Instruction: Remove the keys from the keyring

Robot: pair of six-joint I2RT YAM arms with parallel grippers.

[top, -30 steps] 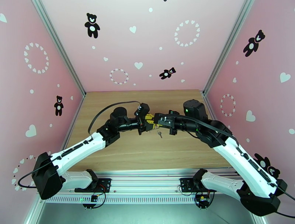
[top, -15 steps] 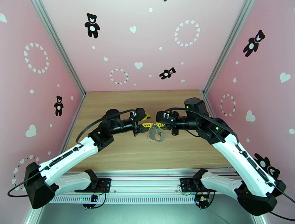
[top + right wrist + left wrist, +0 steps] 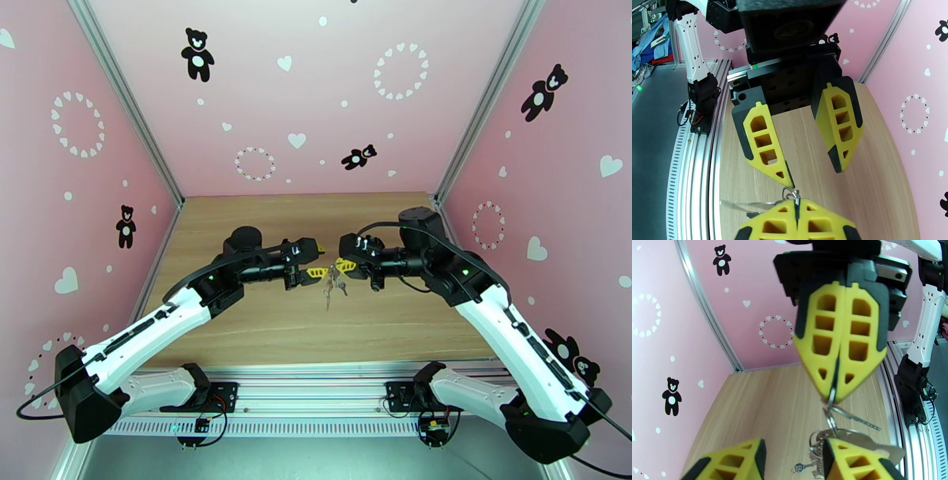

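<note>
While clenched, right hand (image 3: 345,266): grasps small silvery metal keyring (image 3: 791,193)
Left hand (image 3: 318,262): released, beside dangling silvery-grey metal keys (image 3: 335,286) above wooden surface (image 3: 261,331)

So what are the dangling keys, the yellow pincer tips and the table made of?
Keys on the keyring: probably metal, silvery-grey, thin, with shiny glints.
Right pincer fingers: likely moulded plastic or rubber, matte yellow with cut-out holes.
Table: wood or wood-look laminate, pale brown, grain lines, smooth.
</note>
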